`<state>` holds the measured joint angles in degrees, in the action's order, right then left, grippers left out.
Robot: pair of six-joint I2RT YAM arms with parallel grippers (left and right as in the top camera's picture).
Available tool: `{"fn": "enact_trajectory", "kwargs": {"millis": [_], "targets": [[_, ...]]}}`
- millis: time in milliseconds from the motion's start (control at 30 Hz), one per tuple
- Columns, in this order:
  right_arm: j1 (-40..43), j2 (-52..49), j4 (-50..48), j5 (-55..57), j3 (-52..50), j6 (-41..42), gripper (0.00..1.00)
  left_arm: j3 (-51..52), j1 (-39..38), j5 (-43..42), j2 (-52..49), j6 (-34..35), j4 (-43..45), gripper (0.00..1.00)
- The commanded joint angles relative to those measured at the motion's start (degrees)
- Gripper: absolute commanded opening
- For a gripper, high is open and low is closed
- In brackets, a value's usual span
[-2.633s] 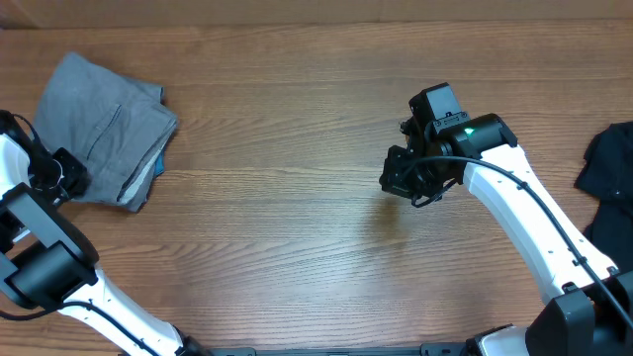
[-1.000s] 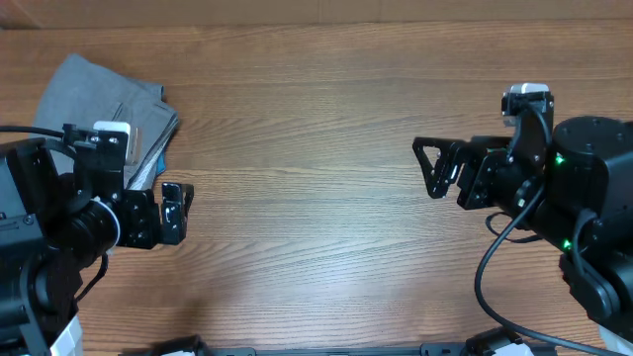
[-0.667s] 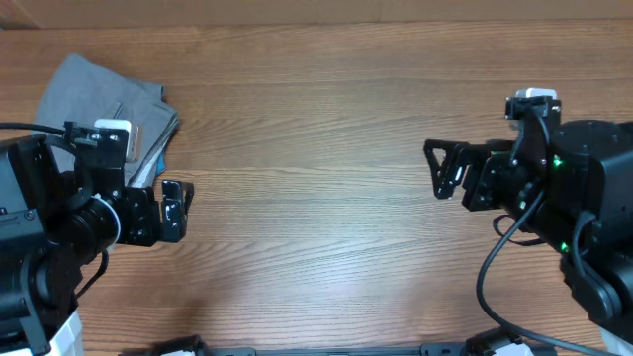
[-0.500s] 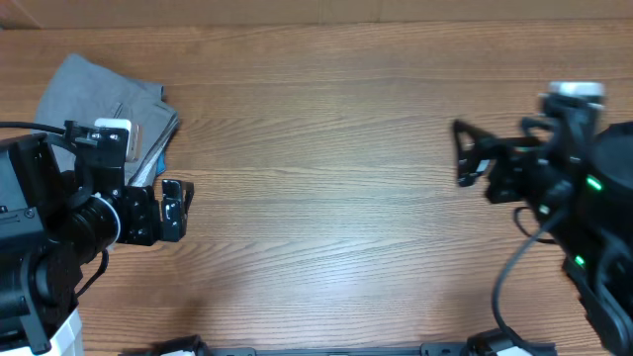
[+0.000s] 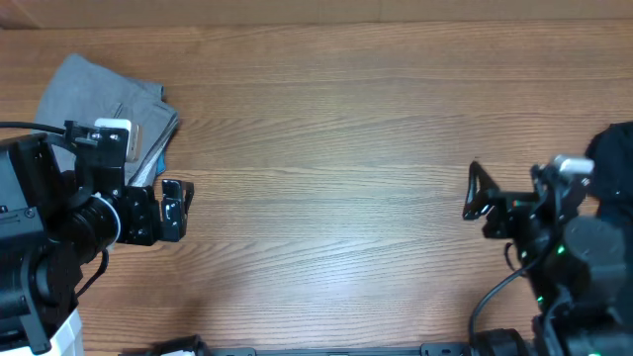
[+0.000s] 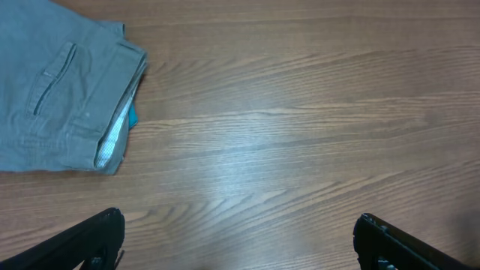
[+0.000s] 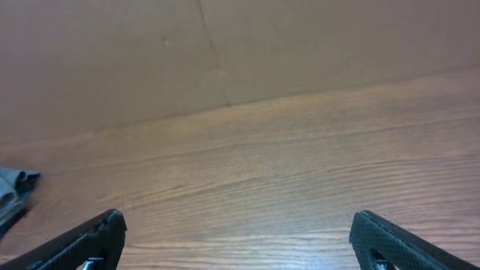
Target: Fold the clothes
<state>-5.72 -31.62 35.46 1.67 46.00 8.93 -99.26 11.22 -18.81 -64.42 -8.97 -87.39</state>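
Observation:
The clothes, grey shorts (image 5: 97,114), lie folded in a compact stack at the table's far left. The left wrist view shows the shorts (image 6: 60,97) with a pocket slit on top and a thin light-blue edge (image 6: 133,117) peeking out of the right side. My left gripper (image 5: 178,210) hovers just right of and nearer than the stack, open and holding nothing. In its own view the left gripper (image 6: 240,229) frames bare wood. My right gripper (image 5: 477,195) is far off at the right, open and holding nothing. The right wrist view shows the right gripper (image 7: 236,225) over bare wood.
A dark garment (image 5: 615,158) lies at the table's right edge behind my right arm. A brown back panel (image 7: 225,52) rises behind the table's far edge. Wood tabletop (image 5: 326,198) stretches between the two grippers.
My right gripper has drawn back to the right and is now open. The left gripper has stayed in place over the last second. The shorts have not moved.

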Motion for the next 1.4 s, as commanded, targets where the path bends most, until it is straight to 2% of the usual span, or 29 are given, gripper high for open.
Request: {"fn": "enact_trajectory", "kwargs": {"millis": [0,400,567,933,1367], "targets": [[0.2,5.6,-2.7,-0.3,-5.2,-0.4,1.00,-0.1,-0.4,-0.1,-0.1,0.2,0.2,1.00],[0.2,25.1,-6.0,-0.5,-24.4,0.5,1.00,-0.1,-0.4,-0.1,-0.1,0.2,0.2,1.00],[0.2,31.5,-13.1,-2.3,-33.4,0.5,1.00,-0.1,-0.4,-0.1,-0.1,0.2,0.2,1.00],[0.2,31.4,-30.9,-3.4,-45.5,0.4,1.00,-0.1,-0.4,-0.1,-0.1,0.2,0.2,1.00],[0.2,31.5,-30.9,-3.3,-45.5,0.4,1.00,-0.1,-0.4,-0.1,-0.1,0.2,0.2,1.00]]}}
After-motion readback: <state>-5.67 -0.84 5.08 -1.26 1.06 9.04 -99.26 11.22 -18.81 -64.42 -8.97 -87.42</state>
